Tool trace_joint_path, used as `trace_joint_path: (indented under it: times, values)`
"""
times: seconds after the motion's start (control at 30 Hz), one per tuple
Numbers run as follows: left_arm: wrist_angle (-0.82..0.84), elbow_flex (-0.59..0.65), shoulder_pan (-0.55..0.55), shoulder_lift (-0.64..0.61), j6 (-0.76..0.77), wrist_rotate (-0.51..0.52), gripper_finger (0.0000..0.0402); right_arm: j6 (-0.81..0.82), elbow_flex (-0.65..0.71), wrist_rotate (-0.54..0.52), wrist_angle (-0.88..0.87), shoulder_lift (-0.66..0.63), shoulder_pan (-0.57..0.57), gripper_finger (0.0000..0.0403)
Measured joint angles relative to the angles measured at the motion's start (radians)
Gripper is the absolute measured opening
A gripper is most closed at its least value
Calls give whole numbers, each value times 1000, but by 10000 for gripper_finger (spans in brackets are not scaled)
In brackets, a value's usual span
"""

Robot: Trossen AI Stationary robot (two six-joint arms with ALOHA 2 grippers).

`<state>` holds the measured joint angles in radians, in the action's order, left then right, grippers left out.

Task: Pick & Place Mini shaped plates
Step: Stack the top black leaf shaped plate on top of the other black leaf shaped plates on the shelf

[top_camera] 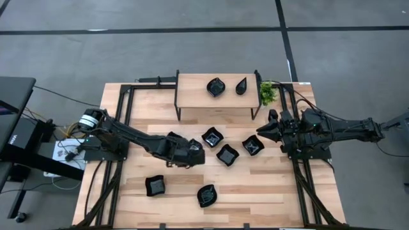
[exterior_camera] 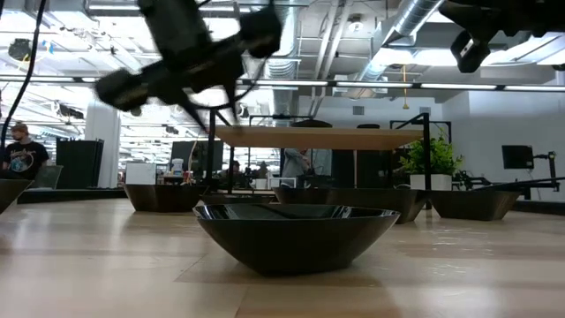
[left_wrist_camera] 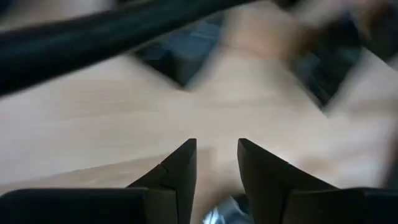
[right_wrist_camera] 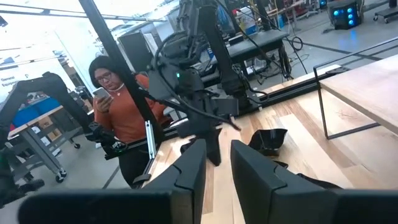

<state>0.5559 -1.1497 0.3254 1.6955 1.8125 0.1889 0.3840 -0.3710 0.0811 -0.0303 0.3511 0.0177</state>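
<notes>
The counter carries a small raised shelf holding two mini shaped plates. In front of the shelf, the left hand, fingers parted and empty, hovers beside the wavy-edged square plate; the right hand waits, parted, empty.

Bare desk at near right corner and along near edge: open passage. Centre crowded by three mini shaped plates set close together. Raised shelf at far side blocks low approach; plant just beside its right leg.
</notes>
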Motion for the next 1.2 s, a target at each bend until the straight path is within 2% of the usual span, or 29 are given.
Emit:
trace_joint_path:
  times: [0.07,0.17,0.33,0.47,1.2]
  values:
    - [81,-1,17,0,124,29,118,-1,0,0,0,0,0,71]
    - [78,-3,34,11,255,43,118,0,0,0,0,0,0,71]
    - [66,-1,25,45,361,113,118,-1,0,0,0,0,0,71]
    - [63,1,-1,69,401,152,118,-1,0,0,0,0,0,71]
    - [34,-5,-23,185,515,154,118,1,-1,77,8,0,2,71]
